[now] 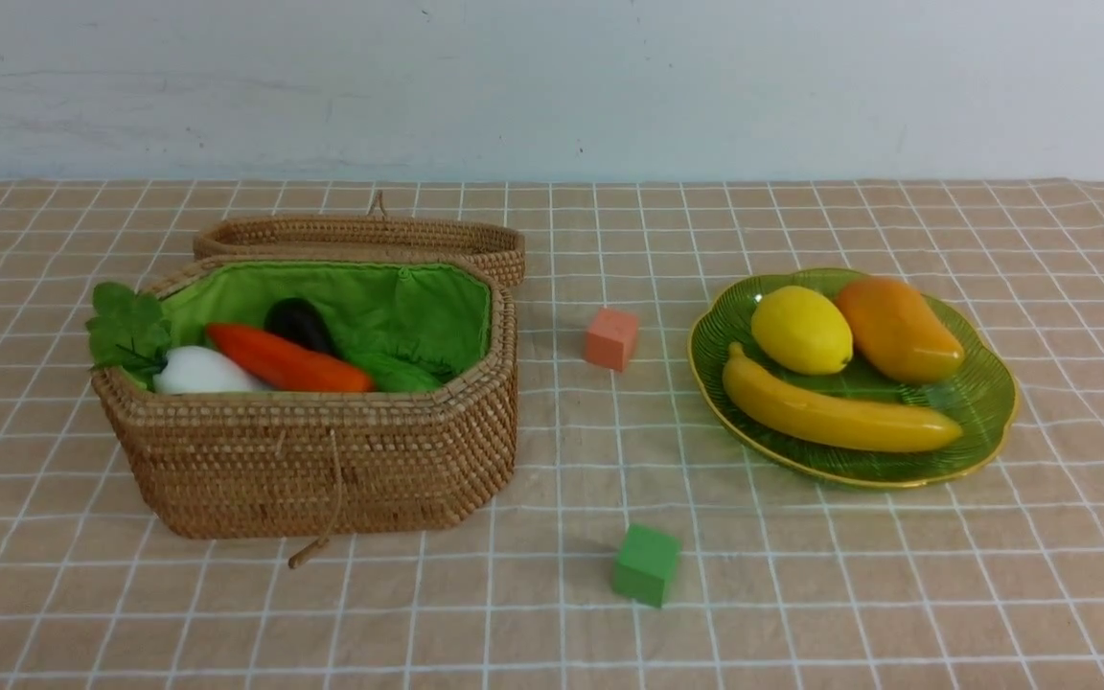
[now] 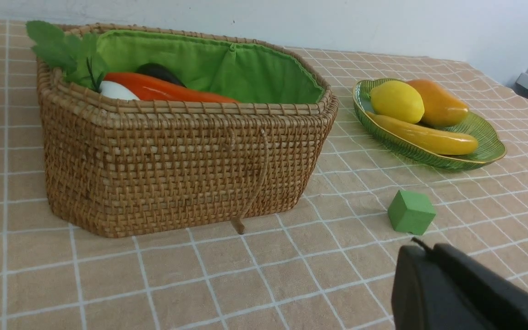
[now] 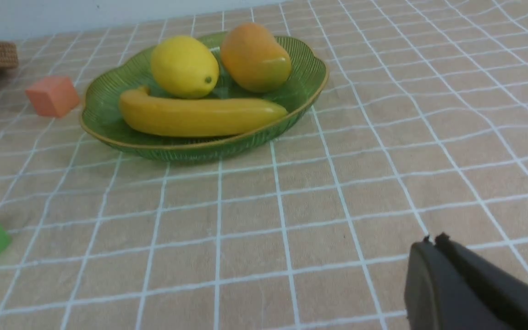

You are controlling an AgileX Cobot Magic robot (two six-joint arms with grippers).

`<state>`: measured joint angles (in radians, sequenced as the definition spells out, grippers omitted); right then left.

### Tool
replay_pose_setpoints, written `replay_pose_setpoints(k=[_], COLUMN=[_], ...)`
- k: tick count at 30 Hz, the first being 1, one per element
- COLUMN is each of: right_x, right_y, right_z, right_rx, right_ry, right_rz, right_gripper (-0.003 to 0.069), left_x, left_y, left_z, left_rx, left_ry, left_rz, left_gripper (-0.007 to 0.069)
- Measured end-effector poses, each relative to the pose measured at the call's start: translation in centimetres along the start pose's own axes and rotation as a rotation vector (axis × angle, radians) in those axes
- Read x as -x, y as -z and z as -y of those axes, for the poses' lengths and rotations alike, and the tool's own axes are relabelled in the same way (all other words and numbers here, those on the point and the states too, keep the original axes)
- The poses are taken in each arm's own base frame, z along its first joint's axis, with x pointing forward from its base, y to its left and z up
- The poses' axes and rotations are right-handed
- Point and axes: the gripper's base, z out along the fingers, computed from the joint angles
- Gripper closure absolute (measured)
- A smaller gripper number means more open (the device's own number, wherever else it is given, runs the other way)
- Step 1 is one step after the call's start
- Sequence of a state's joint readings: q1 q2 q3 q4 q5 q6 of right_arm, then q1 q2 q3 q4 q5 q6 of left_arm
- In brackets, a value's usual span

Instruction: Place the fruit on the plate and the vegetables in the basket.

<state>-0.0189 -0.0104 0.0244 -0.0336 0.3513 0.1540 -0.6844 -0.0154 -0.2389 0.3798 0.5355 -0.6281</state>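
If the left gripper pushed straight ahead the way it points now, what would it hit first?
Probably the green cube, just ahead of the shut left gripper in its wrist view. Beyond it sits the plate. Depth is hard to judge, so it might pass beside the cube.

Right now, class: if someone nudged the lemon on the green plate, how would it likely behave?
The lemon looks rounded and glossy, so it would probably roll and feel slippery. It rests close against the mango and banana, which may check it. The plate has a raised rim, likely keeping it in.
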Motion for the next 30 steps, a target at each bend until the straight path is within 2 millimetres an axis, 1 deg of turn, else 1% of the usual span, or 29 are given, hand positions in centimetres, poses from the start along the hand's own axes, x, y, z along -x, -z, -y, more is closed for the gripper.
replay_pose_setpoints(k=[26,30], right_x=[-0.04,-0.04], right_y=[0.04,0.04], right_z=[0.00,0.00], right_rx=[-0.001,-0.001], right_ry=[0.016,0.016], right_rz=[-0.013,-0.013], right_gripper=[0.0664,0.0659], left_x=[-0.03,0.00], left_y=[0.00,-0.11], left_z=[-0.03,-0.11], left_rx=[0.003,0.021], left_ry=[-0.001,-0.028], left_rz=[-0.003,0.027], left_gripper=[0.0586,0.0585])
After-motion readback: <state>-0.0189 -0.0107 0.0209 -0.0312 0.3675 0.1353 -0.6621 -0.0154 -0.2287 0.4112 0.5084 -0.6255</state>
